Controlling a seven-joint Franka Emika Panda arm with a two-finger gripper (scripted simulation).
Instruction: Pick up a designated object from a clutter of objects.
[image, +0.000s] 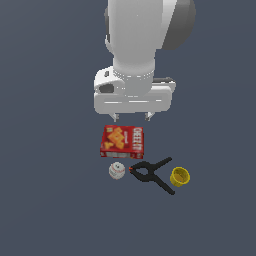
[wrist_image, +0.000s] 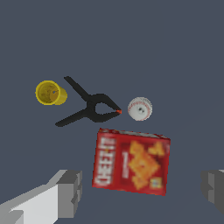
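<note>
The yellow cup (image: 180, 176) stands on the grey floor at the exterior view's right end of the clutter; it also shows in the wrist view (wrist_image: 50, 92). Beside it lies the black spring clamp (image: 154, 174) with its orange tip toward the white baseball (image: 116, 170). The red cracker box (image: 123, 141) lies flat behind them. My gripper (image: 132, 118) hangs open and empty above the far edge of the box, well apart from the cup. In the wrist view its fingers (wrist_image: 70, 192) stand wide on either side of the box (wrist_image: 131, 162).
The clamp (wrist_image: 89, 108) lies between the cup and the baseball in the wrist view. Bare grey floor surrounds the clutter on all sides.
</note>
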